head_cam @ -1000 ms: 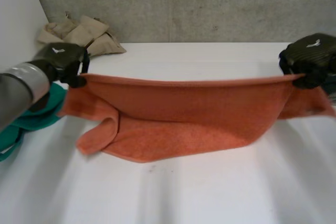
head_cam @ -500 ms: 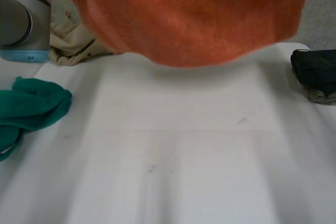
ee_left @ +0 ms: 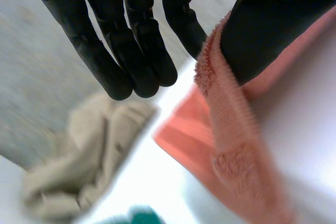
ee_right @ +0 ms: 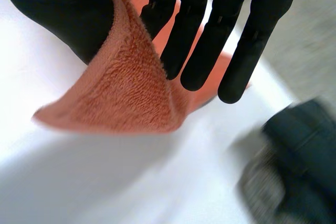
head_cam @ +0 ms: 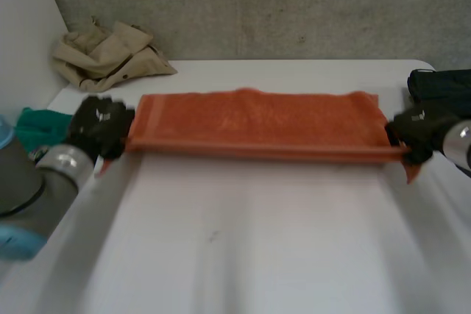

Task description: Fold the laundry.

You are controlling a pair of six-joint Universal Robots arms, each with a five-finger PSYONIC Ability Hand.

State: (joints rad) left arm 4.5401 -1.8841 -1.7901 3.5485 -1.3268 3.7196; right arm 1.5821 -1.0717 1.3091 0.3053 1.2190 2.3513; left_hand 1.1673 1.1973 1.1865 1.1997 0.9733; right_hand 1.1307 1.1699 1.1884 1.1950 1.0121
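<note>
Head view — the left hand (head_cam: 99, 126) and right hand (head_cam: 412, 131) are holding the towel (head_cam: 257, 119) taut across the far half of the table (head_cam: 243, 240) — each pinching a near corner between thumb and straight fingers.

The towel (head_cam: 257, 117) lies across the middle of the table (head_cam: 243, 255), stretched left to right. The left hand (head_cam: 99, 124) pinches its near left corner, the right hand (head_cam: 413, 127) its near right corner. A heap (head_cam: 110, 51) sits at the far left corner. A cloth (head_cam: 37, 126) lies left of the left hand, and a garment (head_cam: 441, 86) lies just behind the right hand.
</note>
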